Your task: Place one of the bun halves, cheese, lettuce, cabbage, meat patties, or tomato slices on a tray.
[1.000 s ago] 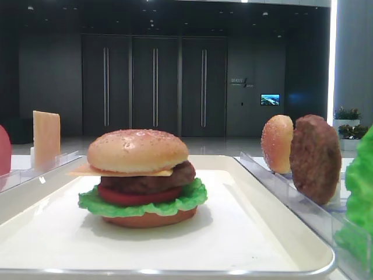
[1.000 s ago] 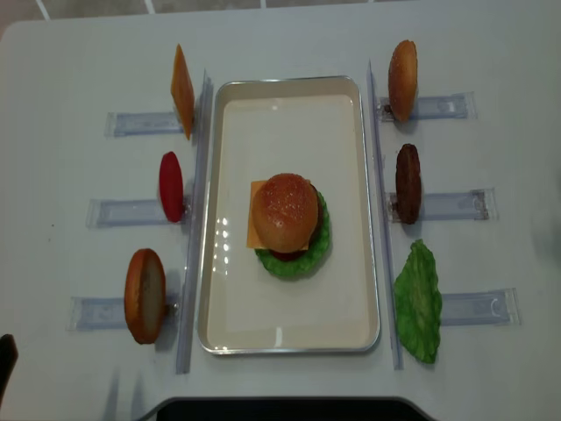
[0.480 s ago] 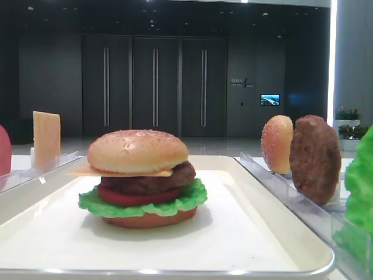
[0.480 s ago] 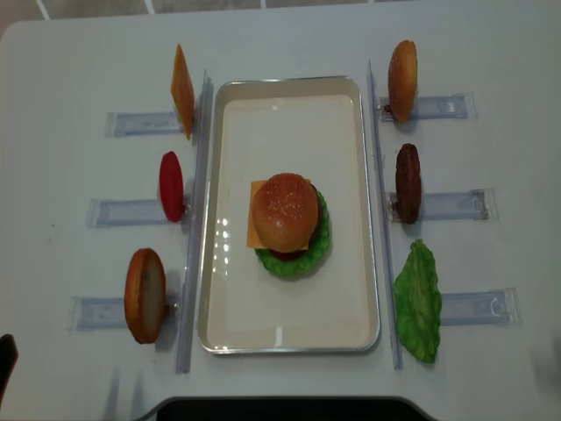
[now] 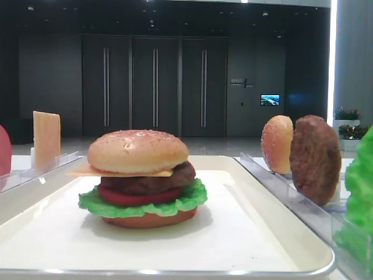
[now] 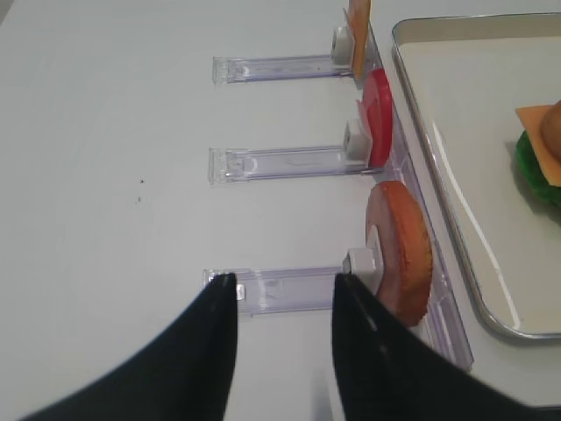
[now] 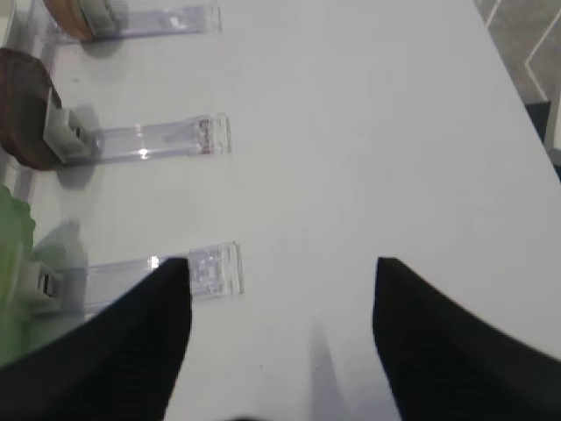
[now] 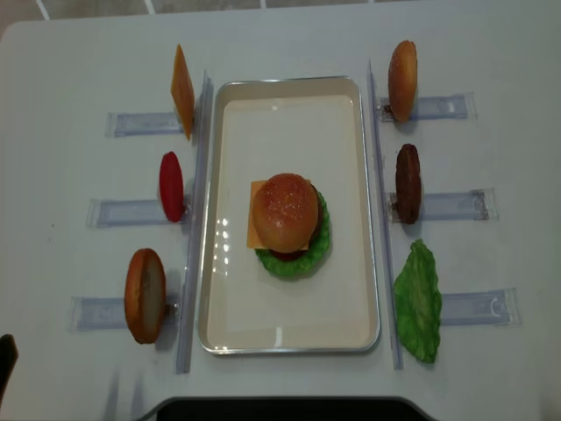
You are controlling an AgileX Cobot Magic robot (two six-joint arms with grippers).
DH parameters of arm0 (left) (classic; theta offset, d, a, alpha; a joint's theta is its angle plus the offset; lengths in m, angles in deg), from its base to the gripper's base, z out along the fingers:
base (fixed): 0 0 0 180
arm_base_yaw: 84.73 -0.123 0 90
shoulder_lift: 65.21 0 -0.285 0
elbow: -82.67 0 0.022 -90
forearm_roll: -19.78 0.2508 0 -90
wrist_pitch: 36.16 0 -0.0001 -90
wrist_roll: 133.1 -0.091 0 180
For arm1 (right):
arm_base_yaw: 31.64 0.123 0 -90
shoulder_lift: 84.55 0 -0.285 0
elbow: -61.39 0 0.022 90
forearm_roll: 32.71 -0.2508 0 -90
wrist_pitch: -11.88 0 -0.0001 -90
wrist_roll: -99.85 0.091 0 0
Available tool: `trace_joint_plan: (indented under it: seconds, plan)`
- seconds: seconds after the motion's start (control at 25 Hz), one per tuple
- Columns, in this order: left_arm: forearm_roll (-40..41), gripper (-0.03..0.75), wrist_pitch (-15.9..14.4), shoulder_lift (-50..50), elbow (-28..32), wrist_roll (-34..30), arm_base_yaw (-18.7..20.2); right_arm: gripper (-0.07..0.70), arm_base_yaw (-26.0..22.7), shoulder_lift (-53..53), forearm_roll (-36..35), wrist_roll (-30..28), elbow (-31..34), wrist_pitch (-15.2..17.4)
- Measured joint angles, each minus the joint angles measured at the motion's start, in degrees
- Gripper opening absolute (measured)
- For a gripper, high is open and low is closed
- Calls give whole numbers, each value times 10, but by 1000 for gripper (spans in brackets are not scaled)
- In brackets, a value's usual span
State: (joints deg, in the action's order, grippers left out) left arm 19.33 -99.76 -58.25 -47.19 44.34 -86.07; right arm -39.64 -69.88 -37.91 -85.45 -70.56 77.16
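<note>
On the white tray (image 8: pixel 289 84) a stacked burger stands, topped by a sesame bun half (image 8: pixel 284 210) over cheese, patty, tomato, lettuce and a bottom bun (image 5: pixel 150 219). Upright in racks on the left are a cheese slice (image 8: pixel 182 90), a tomato slice (image 8: pixel 171 186) and a bun half (image 8: pixel 145 295). On the right are a bun half (image 8: pixel 402 80), a meat patty (image 8: pixel 408 182) and lettuce (image 8: pixel 418 300). My left gripper (image 6: pixel 282 281) hovers open and empty over the near left rack, beside that bun (image 6: pixel 403 250). My right gripper (image 7: pixel 280 267) is open and empty over bare table, right of the lettuce rack (image 7: pixel 175 272).
Clear plastic racks (image 8: pixel 140 123) line both sides of the tray, with long clear rails (image 8: pixel 195 219) along its edges. A dark edge (image 8: pixel 280 408) runs along the front of the white table. No cabbage shows.
</note>
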Motion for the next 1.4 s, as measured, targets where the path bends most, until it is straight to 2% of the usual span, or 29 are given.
trace_joint_plan:
  seconds: [0.2,1.4]
  plan:
    - [0,282,0,0,0,0,0,423,0,-69,1,0,1,0]
    - [0,282,0,0,0,0,0,419,0,-74,1,3,1,0]
